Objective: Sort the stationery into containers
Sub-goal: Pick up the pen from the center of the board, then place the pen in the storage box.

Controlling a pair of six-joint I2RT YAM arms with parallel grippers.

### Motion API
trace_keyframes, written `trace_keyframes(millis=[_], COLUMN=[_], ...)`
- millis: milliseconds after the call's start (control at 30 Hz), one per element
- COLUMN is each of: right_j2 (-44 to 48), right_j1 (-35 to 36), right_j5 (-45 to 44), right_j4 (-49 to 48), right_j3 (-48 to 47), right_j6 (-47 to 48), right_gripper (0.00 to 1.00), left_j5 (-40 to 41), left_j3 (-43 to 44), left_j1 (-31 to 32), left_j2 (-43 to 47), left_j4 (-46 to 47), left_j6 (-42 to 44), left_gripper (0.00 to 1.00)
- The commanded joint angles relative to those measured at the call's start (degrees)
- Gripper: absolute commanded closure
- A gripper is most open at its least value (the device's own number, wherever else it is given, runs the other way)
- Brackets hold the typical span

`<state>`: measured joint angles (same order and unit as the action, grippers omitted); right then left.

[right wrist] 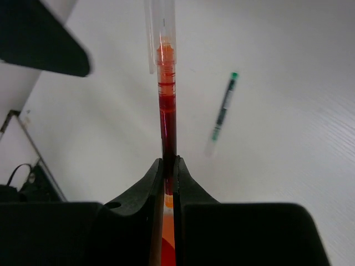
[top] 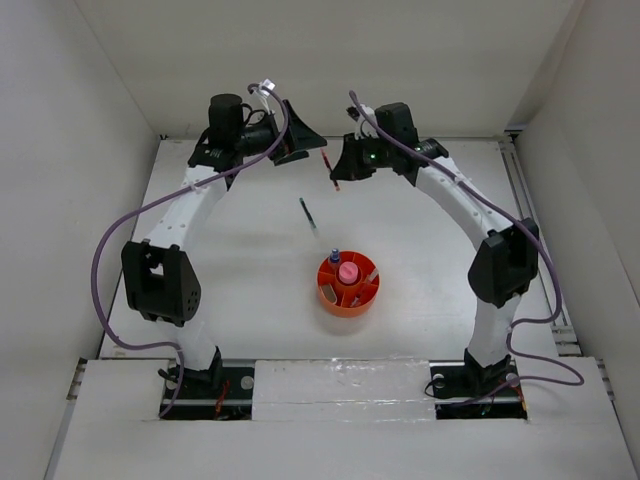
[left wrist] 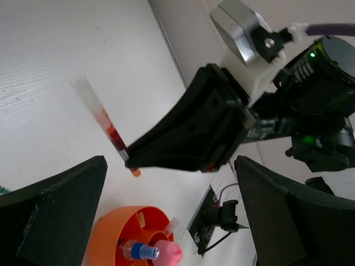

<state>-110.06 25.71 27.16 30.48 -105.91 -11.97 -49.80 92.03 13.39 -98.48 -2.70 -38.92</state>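
My right gripper is shut on a red pen and holds it above the far middle of the table. In the right wrist view the jaws pinch the pen near its orange end. My left gripper is open and empty just left of it. Its view shows the right gripper and the pen. A dark pen lies on the table, also seen in the right wrist view. The orange organiser tray holds a pink tube in its centre cup and a blue-capped bottle.
The organiser with the pink tube and blue-capped bottle shows low in the left wrist view. White walls close in the table at the back and both sides. A rail runs along the right edge.
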Motion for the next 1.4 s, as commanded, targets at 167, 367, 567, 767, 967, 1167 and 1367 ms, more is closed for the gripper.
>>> trace_keyframes(millis=[167,367,567,767,967,1167,1367], right_j2=[4.59,6.35,6.88,6.88,7.40,7.93,8.46], right_j1=[3.20,3.73,4.87,6.10,6.63,6.63,6.10], right_j5=[8.97,12.47,14.85,15.38,12.58,8.44,6.94], right_j4=[-10.26,-16.41,-18.35,-18.88,-19.93,-19.93,-21.87], right_j3=[-0.97,2.89,4.13,4.65,6.32,6.85,7.38], right_j6=[-3.06,-5.61,-6.23,-6.75,-7.28,-8.51,-10.18], right_gripper=[1.00,1.00,1.00,1.00,1.00,1.00,1.00], left_j5=[2.16,4.19,4.89,4.89,3.83,0.93,0.32], left_j3=[0.43,-1.23,-1.94,-1.94,-2.56,-3.79,-4.93], left_j1=[-0.29,-2.04,-3.10,-3.10,-3.10,-3.10,-3.10], left_j2=[2.76,4.69,5.22,5.75,6.28,6.81,8.12], left_j4=[-0.37,-1.17,-0.64,-0.12,0.50,2.17,2.70], left_j6=[4.19,4.73,4.73,4.73,4.20,2.97,2.97], left_gripper=[0.04,0.15,0.47,0.48,0.82,1.00,1.00])
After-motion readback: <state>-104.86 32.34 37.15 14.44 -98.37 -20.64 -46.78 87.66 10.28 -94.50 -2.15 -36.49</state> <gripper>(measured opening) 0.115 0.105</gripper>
